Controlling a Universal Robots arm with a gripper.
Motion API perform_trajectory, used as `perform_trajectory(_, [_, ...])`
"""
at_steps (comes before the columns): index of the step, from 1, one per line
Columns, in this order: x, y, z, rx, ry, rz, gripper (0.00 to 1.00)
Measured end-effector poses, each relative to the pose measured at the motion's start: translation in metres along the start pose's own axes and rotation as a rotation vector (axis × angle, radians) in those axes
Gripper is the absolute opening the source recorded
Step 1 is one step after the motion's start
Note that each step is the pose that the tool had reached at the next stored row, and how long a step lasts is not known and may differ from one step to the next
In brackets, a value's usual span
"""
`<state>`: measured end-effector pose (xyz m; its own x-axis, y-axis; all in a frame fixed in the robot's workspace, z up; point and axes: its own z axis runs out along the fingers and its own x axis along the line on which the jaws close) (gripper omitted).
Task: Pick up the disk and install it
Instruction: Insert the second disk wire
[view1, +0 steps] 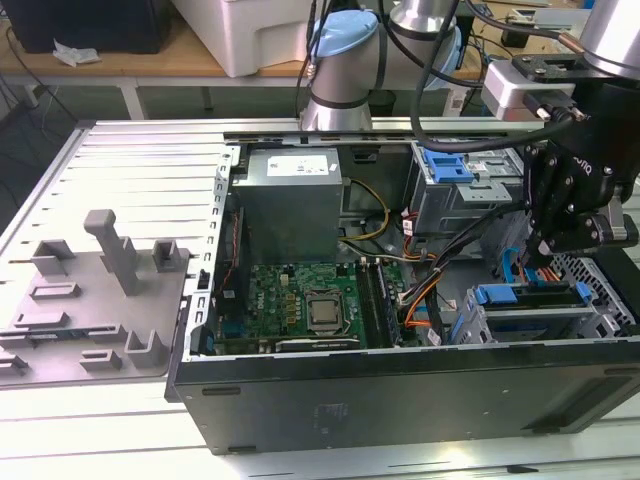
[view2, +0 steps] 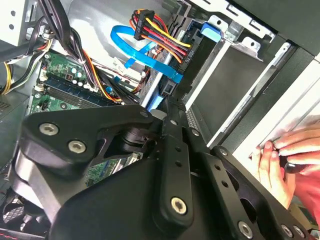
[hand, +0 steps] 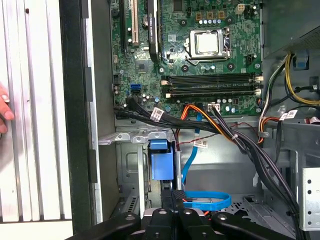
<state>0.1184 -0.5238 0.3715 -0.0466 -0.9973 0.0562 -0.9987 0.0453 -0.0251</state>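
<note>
Black steel case (view1: 400, 390): lid off, lying on the pale counter (view1: 100, 430), front wall nearest in the exterior view.
Disk (view1: 530, 300): seated in the metal cage at the near corner of the case, on the exterior view's right; blue carrier along its upper edge; in the first wrist view (hand: 161, 160), blue end showing in the cage mouth.
Gripper (view1: 535, 255): black, just above the disk's cage, pointing down into the case; over the cage too in the first wrist view (hand: 175, 192).
Fingers (hand: 170, 200): brought together, no gap visible between them, nothing held; whether touching the disk, cannot tell.
Blue ribbon cable (hand: 205, 202): looped just beside the fingertips, near the cage.
Hand (view2: 285, 160): a person's, over the counter beside the case, apart from the gripper.
Board (view1: 300, 300): green, flat on the case floor, mid-case, silver-topped processor at its centre.
Wires (view1: 425, 290): orange and black, running between board and cage.
Grey box (view1: 290, 195): behind the board, white sticker on top.
Bracket (view1: 447, 165): blue, in the farther cage, well apart from the disk.
Tray (view1: 90, 290): grey, on the exterior view's left, beside the case.
Arm (view1: 340, 50): behind the case, silver with blue caps.
</note>
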Motion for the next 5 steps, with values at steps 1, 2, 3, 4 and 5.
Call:
perform_trajectory(1, [0.0000,0.0000,0.0000,0.0000,0.0000,0.000,0.11])
perform_trajectory(2, [0.0000,0.0001,0.0000,0.0000,0.0000,0.000,0.11])
perform_trajectory(3, [0.0000,0.0001,0.0000,0.0000,0.0000,0.000,0.11])
perform_trajectory(4, [0.0000,0.0001,0.0000,0.0001,0.0000,0.000,0.11])
perform_trajectory(5, [0.0000,0.0001,0.0000,0.0000,0.0000,0.000,0.11])
